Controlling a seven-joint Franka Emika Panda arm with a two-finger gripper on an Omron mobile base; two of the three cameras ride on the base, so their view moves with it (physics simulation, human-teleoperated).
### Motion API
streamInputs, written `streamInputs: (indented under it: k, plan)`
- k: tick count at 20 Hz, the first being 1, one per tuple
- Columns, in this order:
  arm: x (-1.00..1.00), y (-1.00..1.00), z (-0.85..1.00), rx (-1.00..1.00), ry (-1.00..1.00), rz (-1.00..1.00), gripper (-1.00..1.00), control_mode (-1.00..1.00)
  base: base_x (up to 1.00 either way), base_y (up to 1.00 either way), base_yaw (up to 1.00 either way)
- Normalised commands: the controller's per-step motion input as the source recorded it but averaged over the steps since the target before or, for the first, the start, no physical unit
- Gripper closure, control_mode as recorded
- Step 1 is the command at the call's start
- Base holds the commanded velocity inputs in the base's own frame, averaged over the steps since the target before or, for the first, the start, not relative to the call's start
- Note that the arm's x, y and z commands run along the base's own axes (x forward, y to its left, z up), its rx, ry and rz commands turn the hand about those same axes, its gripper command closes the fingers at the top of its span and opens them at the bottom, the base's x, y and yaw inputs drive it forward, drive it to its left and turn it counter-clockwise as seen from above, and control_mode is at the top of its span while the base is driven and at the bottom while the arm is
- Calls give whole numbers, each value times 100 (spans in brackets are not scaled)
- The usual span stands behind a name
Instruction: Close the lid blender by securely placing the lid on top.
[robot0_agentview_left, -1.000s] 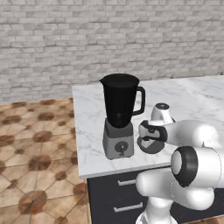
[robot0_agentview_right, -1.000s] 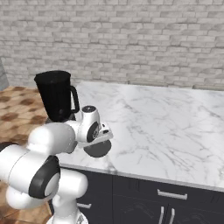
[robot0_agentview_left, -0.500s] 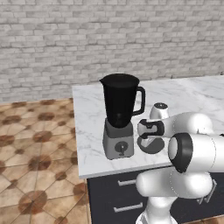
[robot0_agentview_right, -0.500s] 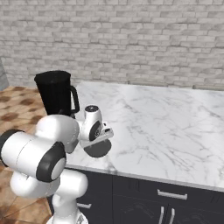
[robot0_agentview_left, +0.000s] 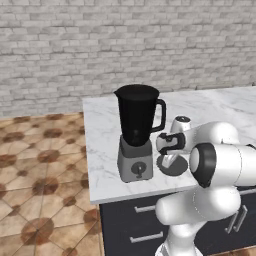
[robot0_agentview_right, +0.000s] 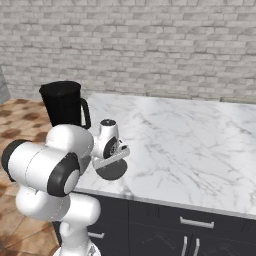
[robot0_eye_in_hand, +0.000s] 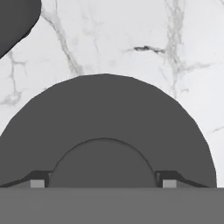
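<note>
The blender (robot0_agentview_left: 137, 125) stands near the counter's left end, a black tapered jar with an open mouth on a grey base with a dial; it also appears in the right base view (robot0_agentview_right: 62, 105). The lid (robot0_agentview_left: 176, 168) lies flat on the marble just right of the blender's base (robot0_agentview_right: 113, 171). My gripper (robot0_agentview_left: 169, 160) points down right over it (robot0_agentview_right: 111, 161). Seen from the hand, the lid (robot0_eye_in_hand: 105, 109) spreads wide, and my gripper (robot0_eye_in_hand: 103, 183) is open with a fingertip on each side of the lid's raised centre.
The white marble counter (robot0_agentview_right: 190, 145) stretches to the right, with dark drawers (robot0_agentview_right: 195, 222) beneath it. A brick wall (robot0_agentview_left: 125, 45) runs behind. Left of the counter's end is tiled floor (robot0_agentview_left: 40, 190). A dark part of the blender's jar (robot0_eye_in_hand: 13, 19) sits at the hand view's upper left.
The arm's elbow has swung upward. The hand stays low over the lid, and lid and blender have not moved.
</note>
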Motion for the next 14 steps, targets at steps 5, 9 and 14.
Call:
streamInputs:
  k: [5,9,14]
  plan:
    - [-16,2,-57,0,0,7,100,-100,0,0,0]
    - [-24,0,-9,1,0,5,100,-100,0,0,0]
    - [-22,0,37,-3,-5,0,100,-100,0,0,0]
